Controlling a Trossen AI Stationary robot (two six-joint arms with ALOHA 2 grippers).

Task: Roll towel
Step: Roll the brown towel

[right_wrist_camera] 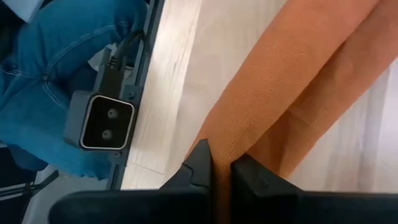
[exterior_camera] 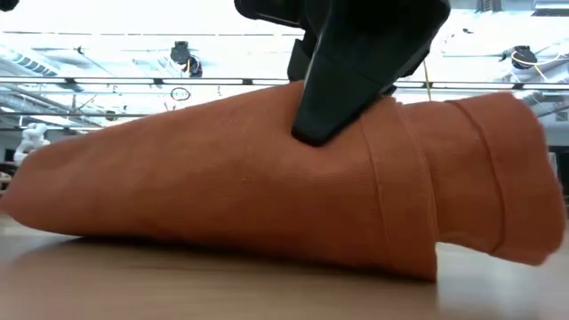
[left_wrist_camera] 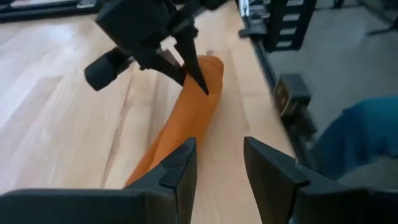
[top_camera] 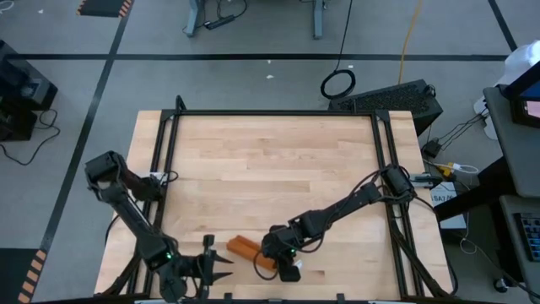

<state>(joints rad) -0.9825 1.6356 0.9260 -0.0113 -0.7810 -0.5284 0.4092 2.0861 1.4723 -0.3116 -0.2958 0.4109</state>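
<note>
At table's near edge (top_camera: 278, 291): rolled towel (top_camera: 249, 251) w/ right jaws (top_camera: 278, 263).

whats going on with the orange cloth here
The towel lies rolled into a long bundle near the front edge of the table. The right gripper is pinching a fold of it between its fingers. The left gripper is open just short of the roll's other end, holding nothing.

Clearance: near edge of tabletop (top_camera: 270, 152) obstructed, remainder open.
Rolled towel (top_camera: 251, 251) with right tool (top_camera: 278, 257) pinching it blocks the near edge centre; left tool (top_camera: 221, 266), fingers parted, stands just beside it.
</note>
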